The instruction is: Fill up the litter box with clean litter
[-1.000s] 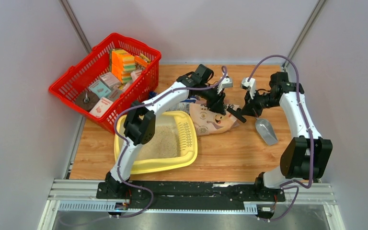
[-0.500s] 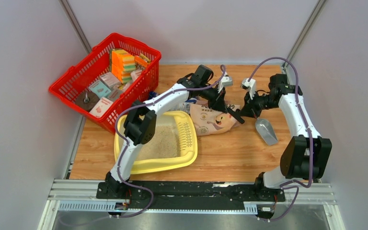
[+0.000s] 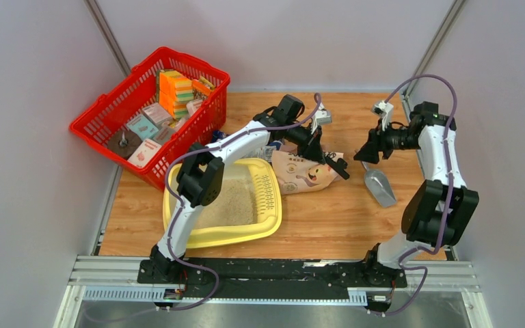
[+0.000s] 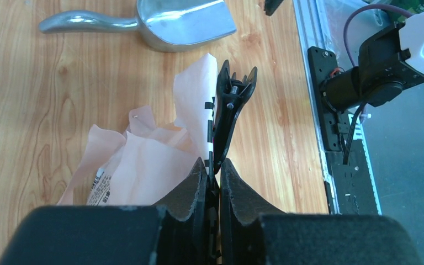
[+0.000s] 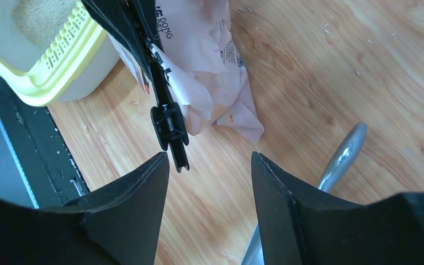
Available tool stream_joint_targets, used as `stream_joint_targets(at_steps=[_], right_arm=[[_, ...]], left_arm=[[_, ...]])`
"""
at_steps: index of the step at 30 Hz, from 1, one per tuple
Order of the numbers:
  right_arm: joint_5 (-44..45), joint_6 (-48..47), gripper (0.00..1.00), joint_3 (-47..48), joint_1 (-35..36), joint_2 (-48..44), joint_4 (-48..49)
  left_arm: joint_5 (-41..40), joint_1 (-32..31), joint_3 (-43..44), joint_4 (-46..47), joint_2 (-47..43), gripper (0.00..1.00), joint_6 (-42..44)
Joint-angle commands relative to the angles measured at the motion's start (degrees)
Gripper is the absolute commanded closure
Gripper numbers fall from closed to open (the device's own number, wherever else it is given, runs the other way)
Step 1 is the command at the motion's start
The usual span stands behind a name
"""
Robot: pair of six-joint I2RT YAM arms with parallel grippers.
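right gripper (image 3: pixel 368 153) had drawn back from the bag (image 3: pixel 305 174), jaws wide and empty; left gripper (image 4: pixel 213 168) had just clamped on the black clip (image 4: pixel 227 105) at the bag's edge. the soft paper would likely sag under its load, so the clipped edge was judged the firmest hold. clean litter (image 3: pixel 234 201) lay in the litter box (image 3: pixel 273 222) just beside the bag.

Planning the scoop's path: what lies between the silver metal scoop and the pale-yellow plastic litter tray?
The crumpled tan paper bag lies there, clearest in the top view.

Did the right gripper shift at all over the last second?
Yes. The right gripper has pulled back rightward from the tan bag, toward the right wall; the metal scoop stays put.
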Motion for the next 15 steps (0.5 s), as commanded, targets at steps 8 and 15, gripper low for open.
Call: stream_joint_targets(at_steps=[8,15], right_arm=[[-8.3,-16.1,0.37,1.9,0.2,8.0,-18.5],[-9.2,-17.1,0.35,2.4,2.0,9.6,-20.6]], left_arm=[[3.6,-1.1,-0.2,6.8,-2.3,1.0,-5.3],[3.8,-1.1,-0.3,7.7,-2.1,1.0,-7.5]])
